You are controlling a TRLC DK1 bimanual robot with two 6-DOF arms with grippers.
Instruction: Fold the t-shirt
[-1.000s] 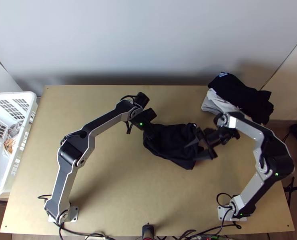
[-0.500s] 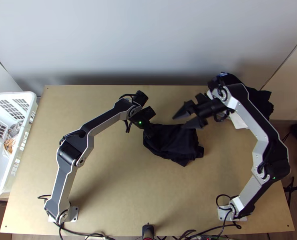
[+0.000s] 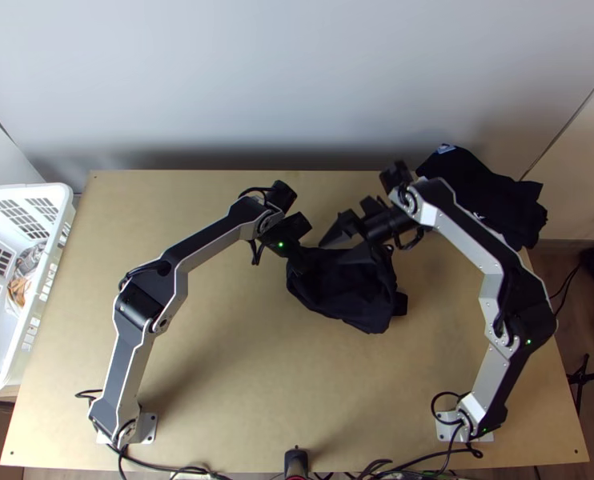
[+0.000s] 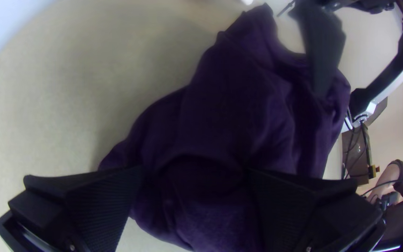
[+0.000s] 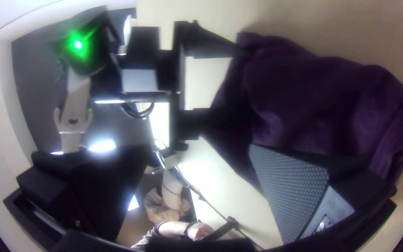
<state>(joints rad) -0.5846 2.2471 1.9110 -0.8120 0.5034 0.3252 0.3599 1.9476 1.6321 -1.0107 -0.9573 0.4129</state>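
Around the middle of the bench (image 3: 217, 384), the t-shirt (image 3: 353, 292) is kinda bunched, long axis left to right, right end angled toward the bench's near edge. Left gripper (image 3: 300, 262) is at its left end, right gripper (image 3: 334, 251) over its far side, jaws wide apart on both.
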